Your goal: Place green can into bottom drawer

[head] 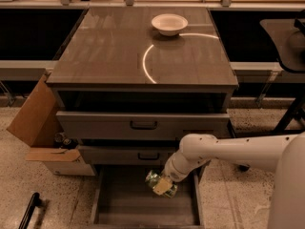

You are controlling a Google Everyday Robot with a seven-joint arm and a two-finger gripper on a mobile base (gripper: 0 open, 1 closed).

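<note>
A white bowl sits at the back of the cabinet's top. An open cardboard box leans on the cabinet's left side. The gripper hangs low before the cabinet's front.
</note>
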